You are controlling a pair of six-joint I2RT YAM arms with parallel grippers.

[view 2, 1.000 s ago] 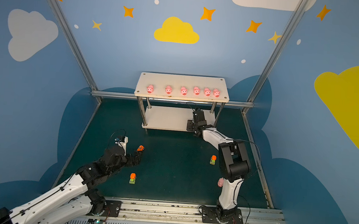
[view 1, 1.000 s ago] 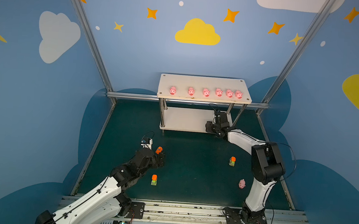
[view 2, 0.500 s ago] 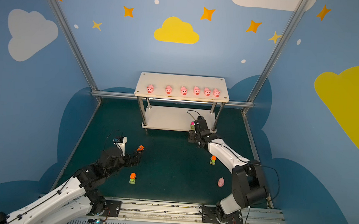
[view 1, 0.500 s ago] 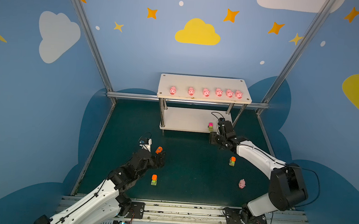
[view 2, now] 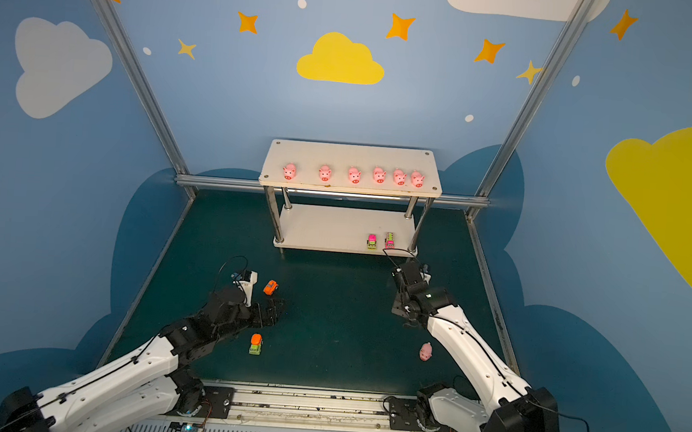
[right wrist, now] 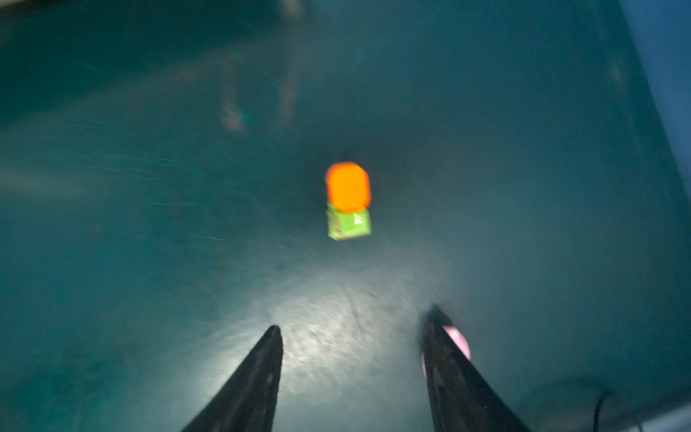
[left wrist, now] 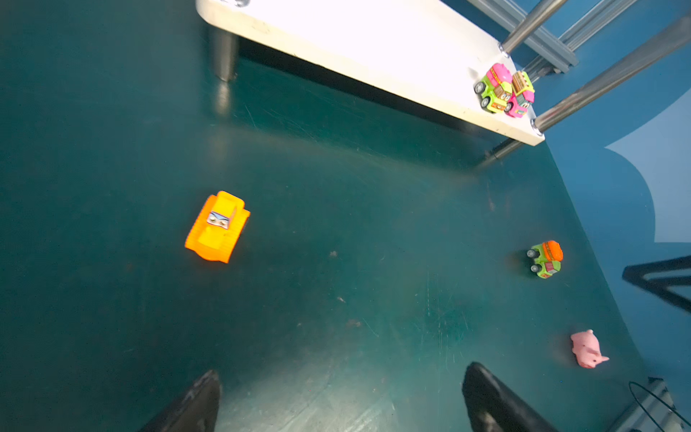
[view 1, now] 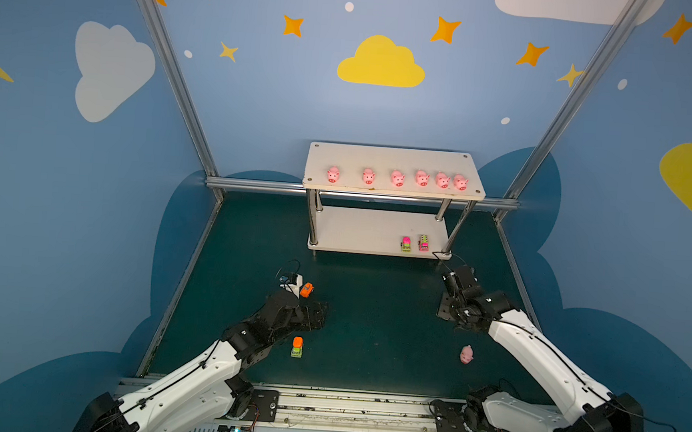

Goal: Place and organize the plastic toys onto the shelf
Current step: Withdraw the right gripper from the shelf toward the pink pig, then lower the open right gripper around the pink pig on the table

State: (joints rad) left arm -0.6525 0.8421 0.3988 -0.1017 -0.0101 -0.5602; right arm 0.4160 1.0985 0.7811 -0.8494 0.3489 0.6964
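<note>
Nearest, on the desk, an orange-and-green truck sits at left and a lone pig at right. Farther in, the left gripper hangs spread wide and empty, near an orange bulldozer. The right gripper — jaws apart, nothing between them — hovers near a second truck, blurred but probably orange over green. On the shelf, two cars stand at the lower board's right end; six pigs line the top. The step looks like a pickup — lower, straddle the toy, close.
</note>
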